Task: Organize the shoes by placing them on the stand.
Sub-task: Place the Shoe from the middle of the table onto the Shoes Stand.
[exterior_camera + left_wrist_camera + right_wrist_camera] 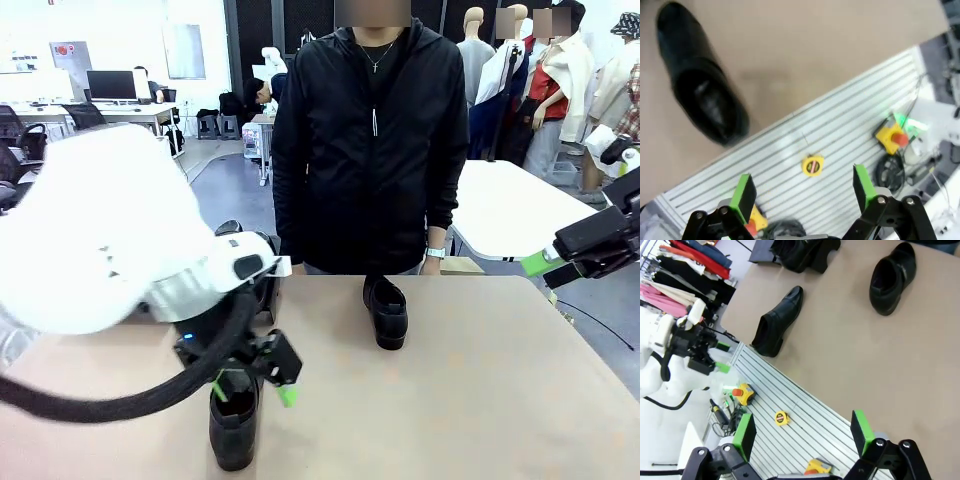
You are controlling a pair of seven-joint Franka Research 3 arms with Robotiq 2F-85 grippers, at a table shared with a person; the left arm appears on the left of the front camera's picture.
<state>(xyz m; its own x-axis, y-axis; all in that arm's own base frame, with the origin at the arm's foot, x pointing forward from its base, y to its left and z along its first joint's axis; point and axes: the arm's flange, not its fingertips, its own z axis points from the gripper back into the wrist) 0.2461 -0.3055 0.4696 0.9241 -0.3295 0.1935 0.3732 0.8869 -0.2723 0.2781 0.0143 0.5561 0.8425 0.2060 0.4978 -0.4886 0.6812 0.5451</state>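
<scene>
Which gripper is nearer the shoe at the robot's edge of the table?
Left. The left gripper hangs open close by the shoe, at its heel end by the table edge. The right gripper, also open, is far off past the table's right side.

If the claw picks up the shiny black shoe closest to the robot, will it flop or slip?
The shoe is probably stiff: its opening holds its shape. Its glossy leather may be slippery. It sits flat on its sole, so it likely won't roll.
</scene>
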